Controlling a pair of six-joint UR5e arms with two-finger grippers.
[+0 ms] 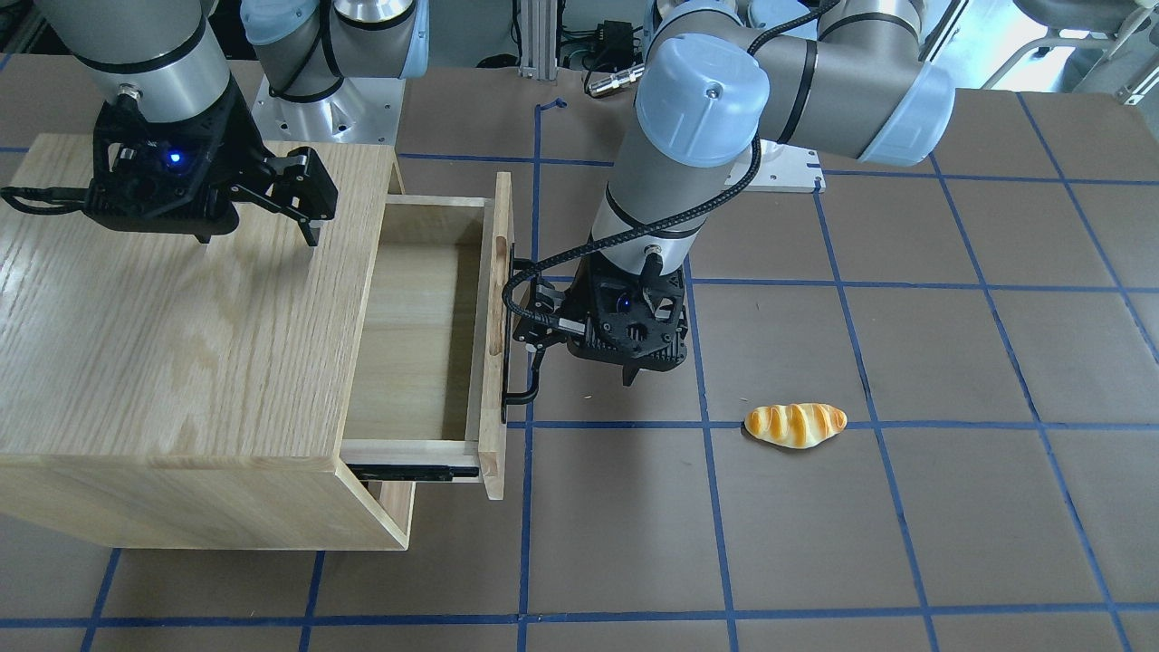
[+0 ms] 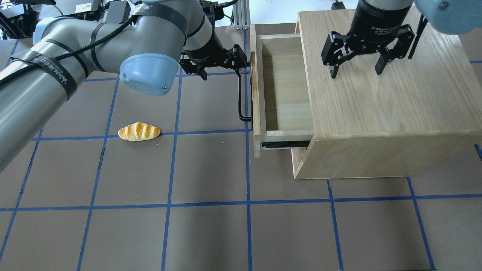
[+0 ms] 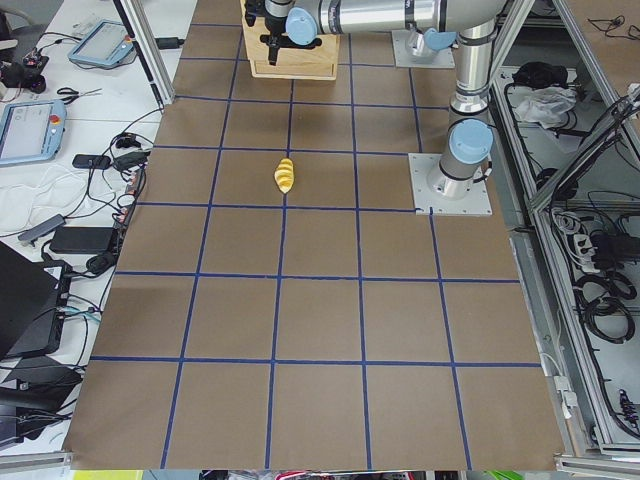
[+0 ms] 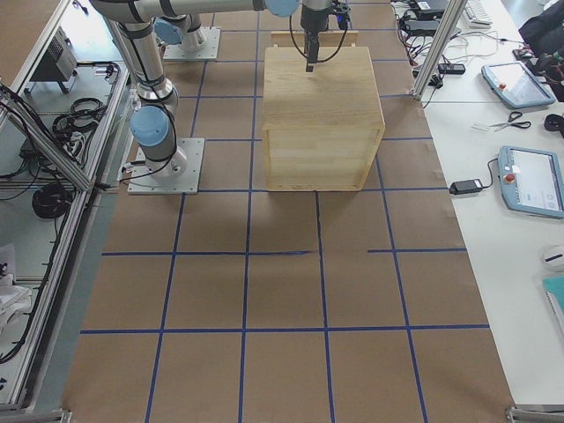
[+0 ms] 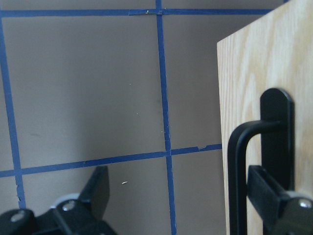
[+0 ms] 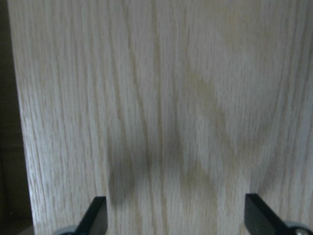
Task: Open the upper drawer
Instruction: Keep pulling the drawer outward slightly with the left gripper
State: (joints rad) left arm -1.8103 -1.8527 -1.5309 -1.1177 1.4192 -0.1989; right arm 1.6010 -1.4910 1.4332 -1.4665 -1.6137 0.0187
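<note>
Sticking out leftward from the cabinet, the upper drawer has its black handle between the wide-spread fingers of the left gripper. The right gripper hangs wide open above the cabinet top.

Overhead view: cabinet on desk upper right, upper drawer sticking out leftward, left gripper at its handle, right gripper above cabinet top, bread roll on desk left of centre.

upper drawer | light oak, long black bar handle | pulled far out of cabinet — level
</note>
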